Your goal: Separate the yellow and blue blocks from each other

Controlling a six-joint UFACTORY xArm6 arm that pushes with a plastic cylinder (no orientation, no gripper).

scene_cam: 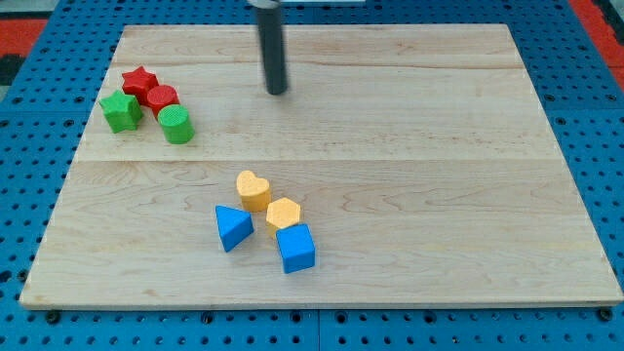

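Observation:
A yellow heart block (253, 189) and a yellow hexagon block (284, 213) lie close together below the board's middle. A blue triangle block (232, 227) sits just left of them and a blue cube (295, 247) sits just below the hexagon, touching or nearly touching it. My tip (278, 92) stands on the board near the view's top, well above this cluster and apart from every block.
At the view's upper left sits a tight group: a red star (140, 81), a red cylinder (162, 98), a green star (122, 110) and a green cylinder (177, 125). The wooden board (468, 175) lies on a blue pegboard surface.

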